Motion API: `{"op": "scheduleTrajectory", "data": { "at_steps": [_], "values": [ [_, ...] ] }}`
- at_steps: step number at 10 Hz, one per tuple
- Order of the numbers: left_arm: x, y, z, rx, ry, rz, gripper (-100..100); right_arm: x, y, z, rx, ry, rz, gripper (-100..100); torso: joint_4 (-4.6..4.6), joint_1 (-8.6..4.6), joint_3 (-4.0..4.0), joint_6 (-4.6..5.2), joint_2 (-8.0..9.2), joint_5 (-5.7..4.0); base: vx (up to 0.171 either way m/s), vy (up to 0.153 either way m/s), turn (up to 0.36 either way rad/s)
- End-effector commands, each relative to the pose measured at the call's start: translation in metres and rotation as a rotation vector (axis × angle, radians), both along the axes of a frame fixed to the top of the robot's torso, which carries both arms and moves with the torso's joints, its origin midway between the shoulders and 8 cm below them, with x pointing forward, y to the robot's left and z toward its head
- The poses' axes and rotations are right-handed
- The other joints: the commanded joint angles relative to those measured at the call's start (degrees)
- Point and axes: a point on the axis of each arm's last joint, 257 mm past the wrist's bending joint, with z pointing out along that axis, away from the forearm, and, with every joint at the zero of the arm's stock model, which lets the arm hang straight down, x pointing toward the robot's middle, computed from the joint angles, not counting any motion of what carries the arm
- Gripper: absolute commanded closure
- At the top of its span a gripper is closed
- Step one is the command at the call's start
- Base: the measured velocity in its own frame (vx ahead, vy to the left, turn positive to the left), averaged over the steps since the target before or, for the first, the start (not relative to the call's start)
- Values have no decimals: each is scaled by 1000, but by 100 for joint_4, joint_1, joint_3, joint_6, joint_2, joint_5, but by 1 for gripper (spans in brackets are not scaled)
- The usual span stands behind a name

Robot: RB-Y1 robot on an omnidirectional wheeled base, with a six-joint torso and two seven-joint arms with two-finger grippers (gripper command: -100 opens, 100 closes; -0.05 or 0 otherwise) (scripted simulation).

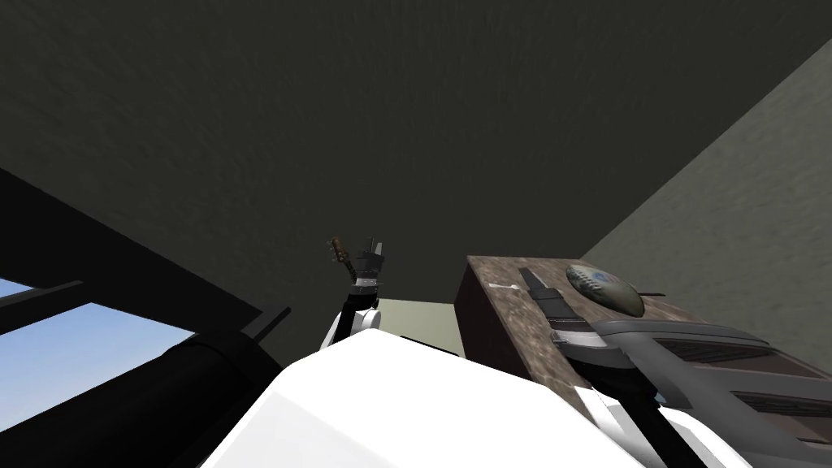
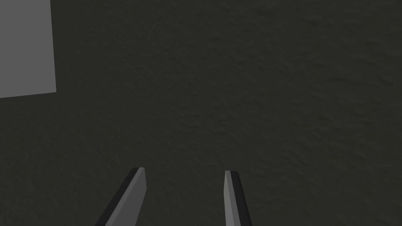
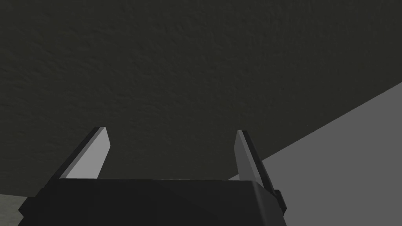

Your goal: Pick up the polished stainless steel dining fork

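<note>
Left of the surface (image 1: pixel 504 325) and raised well clear of it, left tool (image 1: pixel 374 246) faces a dark plane; fingers part-way apart, nothing between them in the left wrist view; slender brownish guitar-like object sits just beside this tool, on its side away from the surface; cannot tell whether they touch. Over the surface, right tool (image 1: pixel 532 280) lies low; fingers fully apart, holding nothing. Grey oval object (image 1: pixel 605 288) rests on the surface, just beside the right tool.
</note>
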Motion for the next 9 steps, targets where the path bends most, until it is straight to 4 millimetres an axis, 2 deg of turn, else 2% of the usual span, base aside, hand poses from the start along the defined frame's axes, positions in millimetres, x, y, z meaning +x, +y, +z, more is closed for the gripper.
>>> {"op": "scheduleTrajectory", "data": {
  "at_steps": [1, 4, 5, 6, 7, 8, 9],
  "values": [
    [0, 0, 0, 0, 0, 0, 0, 0, -1, -4, -44, 14, 6, -100, 0, 0, 0, 0, 0, 0, -10, -3, 47],
    [0, 0, 0, 0, 0, 0, 0, 4, -17, -22, -170, 61, 0, -100, 0, 2, 0, 2, -1, 0, -11, 1, 74],
    [0, 0, 0, 0, 0, 0, 0, 4, -16, -21, -188, 64, 10, -100, 0, 2, -1, 0, -1, 0, -11, -1, 55],
    [0, 0, 0, 0, 0, 0, 0, 6, -25, -31, -246, 87, 3, -100, 0, 2, -1, 2, -1, 0, -10, 1, 118],
    [0, 0, 0, 0, 0, 0, 0, 6, -24, -31, -264, 90, 13, -100, 0, 2, -1, 0, -2, 0, -8, -2, 56],
    [0, 0, 0, 0, 0, 0, 0, 7, -33, -40, -322, 113, 7, -100, 0, 2, -1, 2, -2, 0, -8, 3, 113],
    [0, 0, 0, 0, 0, 0, 0, 8, -32, -40, -342, 115, 18, -100, 0, 2, -1, 0, -3, 0, -6, 0, 51]
  ]
}}
